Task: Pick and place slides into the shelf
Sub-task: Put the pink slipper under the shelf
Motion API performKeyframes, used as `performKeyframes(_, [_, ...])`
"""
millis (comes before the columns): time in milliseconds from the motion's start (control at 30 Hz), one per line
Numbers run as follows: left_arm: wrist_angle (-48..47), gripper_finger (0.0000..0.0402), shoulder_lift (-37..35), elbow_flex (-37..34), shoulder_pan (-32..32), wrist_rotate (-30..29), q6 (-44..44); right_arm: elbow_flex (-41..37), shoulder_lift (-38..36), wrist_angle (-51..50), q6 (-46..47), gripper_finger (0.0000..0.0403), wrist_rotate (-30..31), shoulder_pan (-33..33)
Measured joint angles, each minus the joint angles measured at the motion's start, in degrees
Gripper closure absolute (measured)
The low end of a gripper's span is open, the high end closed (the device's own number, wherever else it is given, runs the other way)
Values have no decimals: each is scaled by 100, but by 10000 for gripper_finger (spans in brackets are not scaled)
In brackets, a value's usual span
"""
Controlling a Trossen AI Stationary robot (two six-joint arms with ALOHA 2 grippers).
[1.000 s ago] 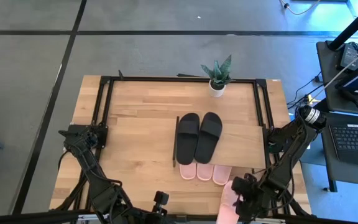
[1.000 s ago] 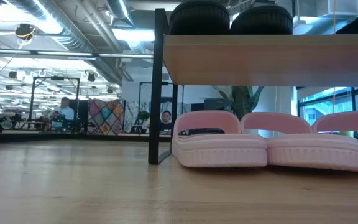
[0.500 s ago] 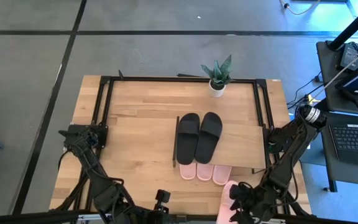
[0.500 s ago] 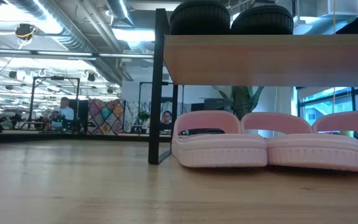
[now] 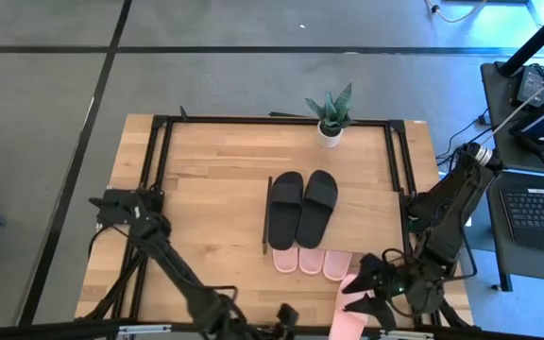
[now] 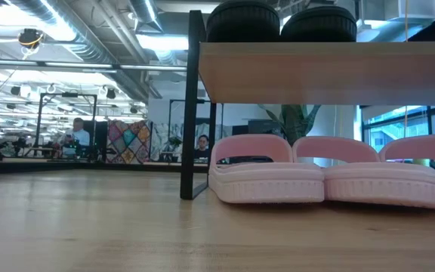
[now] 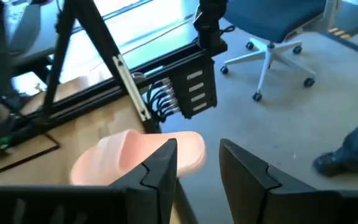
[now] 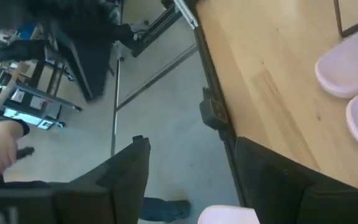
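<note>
From above, your shelf (image 5: 366, 219) sits toward the right side of the table (image 5: 206, 189), with the black pair (image 5: 302, 208) lying side by side on its top board. Three pink slides (image 5: 312, 262) poke out from under the shelf's front edge. A fourth pink slide (image 5: 349, 304) lies at the table's front edge near the right corner, and your right gripper (image 5: 371, 300) is well above it. Your left gripper (image 5: 286, 316) is raised at the front edge, near the middle. A potted plant (image 5: 331, 115) stands at the back edge.

From table height, you see the three pink slides (image 6: 331, 180) under the shelf board (image 6: 323, 72), the black pair (image 6: 278, 21) on top.

Your left wrist view shows the left gripper (image 7: 197, 165) with fingers parted narrowly, holding nothing, the loose pink slide (image 7: 126, 155) beyond them.

Your right wrist view shows the right gripper (image 8: 188, 171) part open and empty above the table's front edge.
</note>
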Motion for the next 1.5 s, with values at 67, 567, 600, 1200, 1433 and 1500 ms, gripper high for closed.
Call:
performKeyframes(67, [267, 290, 187, -2, 92, 232, -11, 0, 8, -6, -112, 165, -2, -30])
performKeyframes(567, [3557, 290, 1821, -2, 238, 1513, 37, 0, 11, -52, 167, 165, 20, -65])
performKeyframes(600, [3667, 290, 1901, -2, 229, 1453, 108, 0, 13, -52, 167, 165, 79, -65])
performKeyframes(1200, [3745, 290, 2269, 2, 392, 107, 76, 0, 15, -63, 167, 165, 370, -65])
performKeyframes(1433, [3828, 290, 2271, 2, 599, 181, -164, -2, 15, -168, 174, 165, 359, -63])
performKeyframes(1500, [3825, 290, 2271, 2, 584, 237, -65, -2, 15, -170, 177, 165, 327, -61])
